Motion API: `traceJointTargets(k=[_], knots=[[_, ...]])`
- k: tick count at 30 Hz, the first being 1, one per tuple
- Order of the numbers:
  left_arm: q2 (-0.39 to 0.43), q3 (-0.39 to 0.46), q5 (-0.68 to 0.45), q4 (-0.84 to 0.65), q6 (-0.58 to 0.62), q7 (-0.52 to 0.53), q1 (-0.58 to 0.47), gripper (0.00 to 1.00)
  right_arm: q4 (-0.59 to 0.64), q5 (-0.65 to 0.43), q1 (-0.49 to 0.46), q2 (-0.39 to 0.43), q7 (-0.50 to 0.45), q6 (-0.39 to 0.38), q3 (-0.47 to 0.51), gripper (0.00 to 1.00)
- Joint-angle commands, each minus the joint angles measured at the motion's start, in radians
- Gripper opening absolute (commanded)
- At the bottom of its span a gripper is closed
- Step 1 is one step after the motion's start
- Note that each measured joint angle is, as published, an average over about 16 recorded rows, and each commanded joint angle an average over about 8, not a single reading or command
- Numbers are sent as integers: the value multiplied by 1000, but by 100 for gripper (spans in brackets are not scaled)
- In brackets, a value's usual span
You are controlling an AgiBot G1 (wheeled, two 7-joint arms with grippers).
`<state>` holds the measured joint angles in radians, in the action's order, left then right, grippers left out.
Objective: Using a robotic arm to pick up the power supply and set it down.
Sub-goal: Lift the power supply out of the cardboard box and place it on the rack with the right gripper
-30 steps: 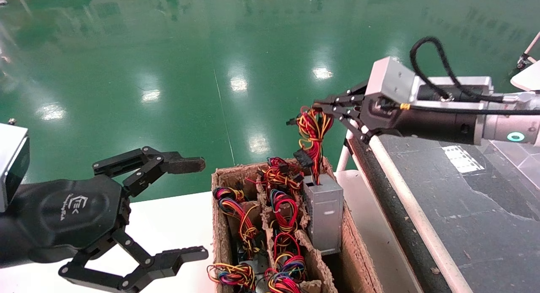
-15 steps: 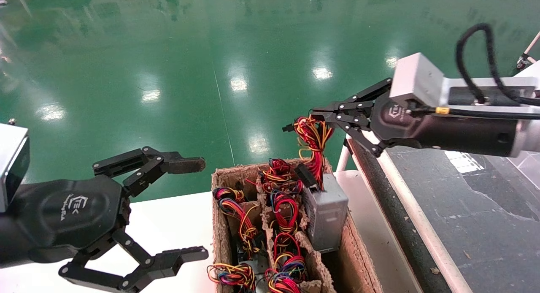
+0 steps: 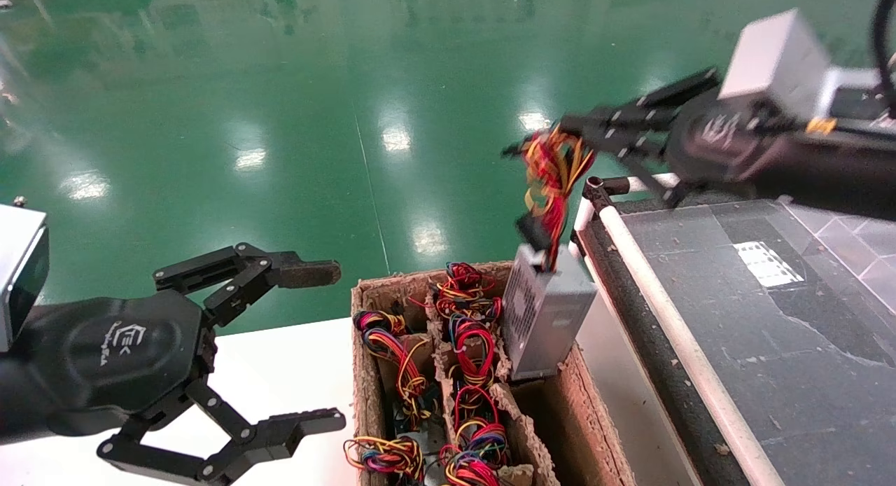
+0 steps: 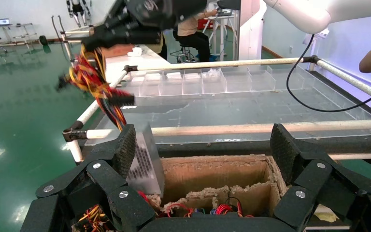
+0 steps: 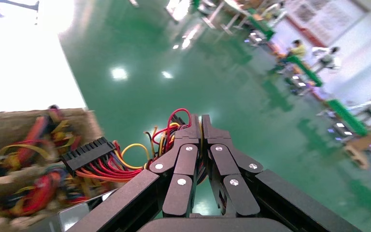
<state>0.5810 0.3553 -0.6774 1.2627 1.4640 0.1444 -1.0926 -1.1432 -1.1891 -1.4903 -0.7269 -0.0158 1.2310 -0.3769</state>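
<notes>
The power supply (image 3: 546, 311), a silver-grey box with a perforated grille, hangs tilted by its red, yellow and orange wire bundle (image 3: 553, 167). Its lower end is still at the right compartment of the brown cardboard box (image 3: 364, 374). My right gripper (image 3: 570, 125) is shut on the wires above it; the right wrist view shows the fingers (image 5: 189, 137) pinched on the bundle (image 5: 125, 162). My left gripper (image 3: 339, 344) stays open at the left over the white table. Its wrist view shows the power supply (image 4: 145, 164) behind its own finger.
The cardboard box (image 4: 212, 171) holds several more coiled wire bundles (image 3: 462, 332) in its other compartments. A dark conveyor surface (image 3: 770, 318) with a white tube rail (image 3: 672, 325) runs along the right. Green floor lies beyond.
My right gripper rose and moved right with the wires. The power supply came partway up out of its compartment and tilted. The left arm has not moved.
</notes>
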Motion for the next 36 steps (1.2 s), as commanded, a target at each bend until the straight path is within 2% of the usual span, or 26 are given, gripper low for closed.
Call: traceJointTargets(k=[1,15,36], knots=[[0,0,0,0,0,0,0,100,-1,3,0,7,5,-18,12,0],[0,0,0,0,0,0,0,100,115,-13,-73,28,100,-41,48,0],[0,0,0,0,0,0,0,100,382,-106,-166,132,272,-26,57,0]])
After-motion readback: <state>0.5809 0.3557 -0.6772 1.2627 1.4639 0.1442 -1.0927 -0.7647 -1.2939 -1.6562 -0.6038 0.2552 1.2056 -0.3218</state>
